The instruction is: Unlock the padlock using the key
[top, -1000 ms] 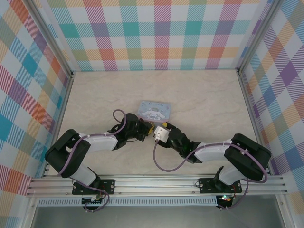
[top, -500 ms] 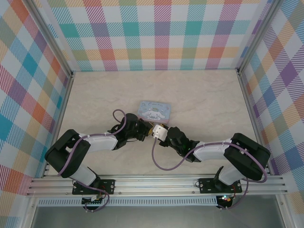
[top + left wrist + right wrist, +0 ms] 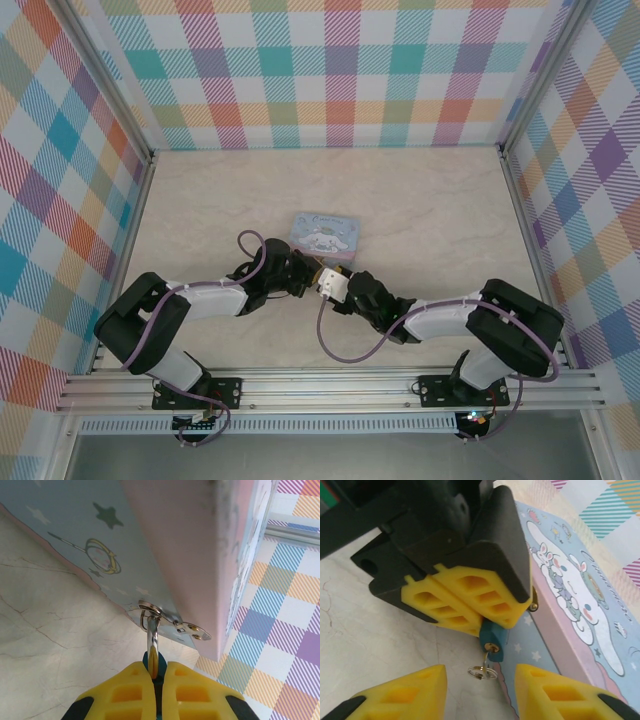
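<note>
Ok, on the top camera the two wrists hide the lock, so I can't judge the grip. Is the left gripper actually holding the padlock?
Observer: Yes, the left gripper is shut on the teal body of the padlock.
Operator: Is the shackle through anything?
Observer: It passes through a metal loop on the tin.
Operator: And the key?
Observer: The key seems to sit in the keyhole, its ring dangling between the open fingers of the right gripper, untouched.

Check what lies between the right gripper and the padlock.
Right wrist view: a small silvery ring hangs under the padlock, in front of the right gripper; otherwise the stretch is bare.
</note>
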You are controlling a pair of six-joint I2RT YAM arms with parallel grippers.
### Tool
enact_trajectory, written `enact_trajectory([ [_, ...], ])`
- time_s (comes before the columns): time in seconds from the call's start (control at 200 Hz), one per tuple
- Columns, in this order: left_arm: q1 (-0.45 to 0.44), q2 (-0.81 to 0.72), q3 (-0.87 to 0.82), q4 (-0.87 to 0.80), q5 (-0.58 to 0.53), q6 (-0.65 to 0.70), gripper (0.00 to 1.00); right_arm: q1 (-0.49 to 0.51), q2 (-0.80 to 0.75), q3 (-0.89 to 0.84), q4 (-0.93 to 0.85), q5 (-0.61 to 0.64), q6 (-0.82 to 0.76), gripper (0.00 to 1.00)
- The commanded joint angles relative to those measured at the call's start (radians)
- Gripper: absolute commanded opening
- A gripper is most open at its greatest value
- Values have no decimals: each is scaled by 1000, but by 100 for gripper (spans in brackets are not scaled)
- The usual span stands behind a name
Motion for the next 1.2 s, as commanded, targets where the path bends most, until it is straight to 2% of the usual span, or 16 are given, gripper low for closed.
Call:
enact_trajectory([
  [0.0,9,-12,18,41,15,5,0,9,11,28,17,-2,12,40],
  [0.23,9,-12,17,43,17,5,0,9,26,44,32,2,7,35],
  [0.45,9,-14,14,45,17,2,0,9,51,54,41,15,24,25],
  [0.68,9,-8,17,50,23,3,0,10,76,62,71,50,51,10],
  [0.785,9,-6,12,59,25,-4,0,5,77,70,63,71,101,0],
  [0.935,7,-9,10,62,25,-7,0,-18,51,74,23,85,243,0],
  [1.0,6,-8,11,61,24,-7,0,-46,27,71,-12,45,325,0],
  [1.195,-4,2,16,69,18,-8,0,-144,-18,68,-93,-186,559,0],
])
